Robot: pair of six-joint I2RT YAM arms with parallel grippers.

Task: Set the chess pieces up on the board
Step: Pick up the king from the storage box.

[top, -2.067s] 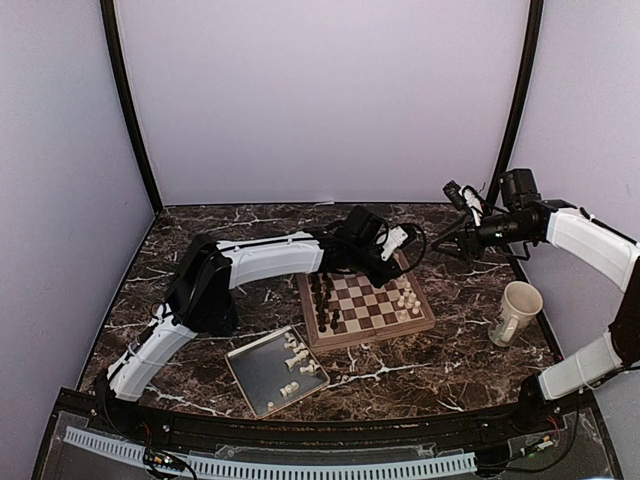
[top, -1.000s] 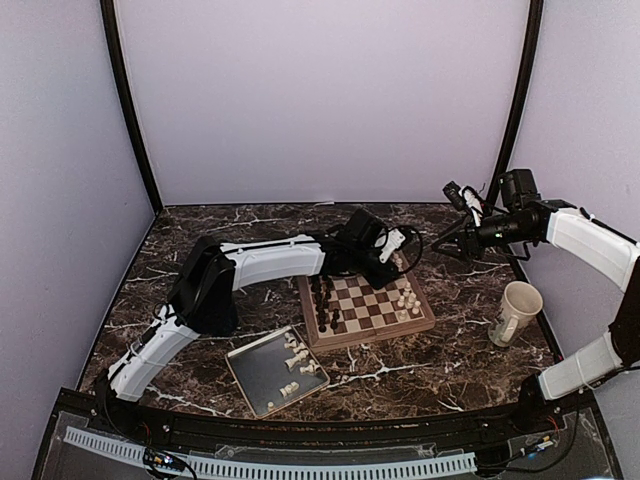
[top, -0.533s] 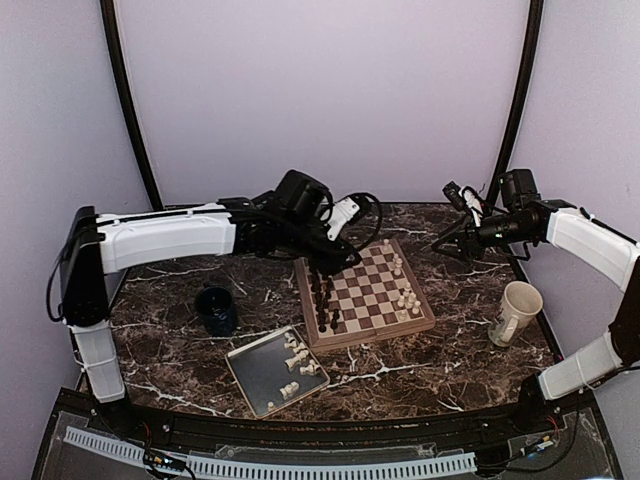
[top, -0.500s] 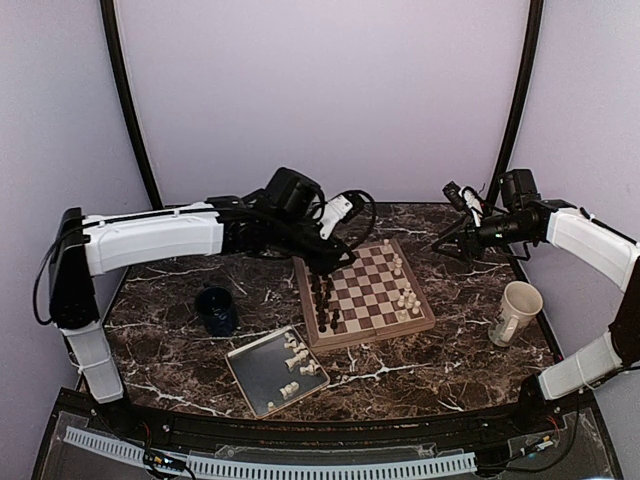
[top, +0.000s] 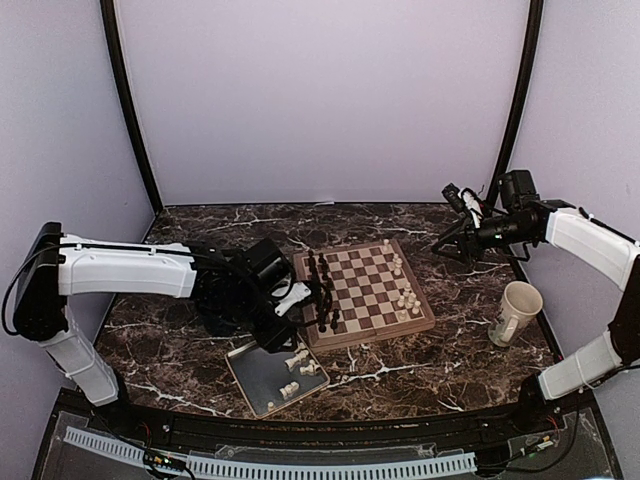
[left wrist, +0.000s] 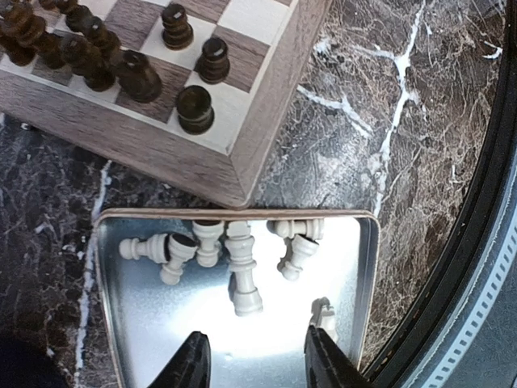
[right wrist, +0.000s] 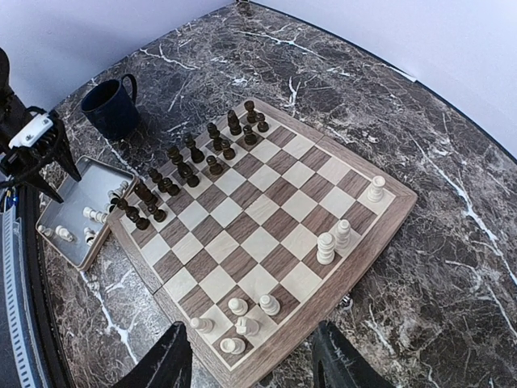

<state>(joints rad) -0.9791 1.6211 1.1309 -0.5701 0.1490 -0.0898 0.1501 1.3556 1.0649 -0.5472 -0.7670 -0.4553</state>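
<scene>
The board (top: 372,290) lies mid-table. Several cream-white chess pieces (top: 405,299) stand along its right edge, dark pieces (top: 320,290) along its left. More white chess pieces (left wrist: 242,273) lie toppled in the grey tray (left wrist: 161,331), which sits against the board's near-left corner (left wrist: 242,121). My left gripper (left wrist: 257,365) hangs open above the tray with nothing between its fingers; the top view shows this gripper (top: 290,318) over the tray's far end. My right gripper (right wrist: 257,368) is open, high beyond the board's right side (right wrist: 283,210), empty.
A cream cup (top: 518,312) stands on the marble at the right. A dark blue mug (right wrist: 113,103) sits left of the board, behind my left arm in the top view. The tray (top: 255,375) is near the table's front edge.
My left arm has swung back from the board's far side to the near left and now hovers over the tray, jaws a little wider. The right arm has not moved.
</scene>
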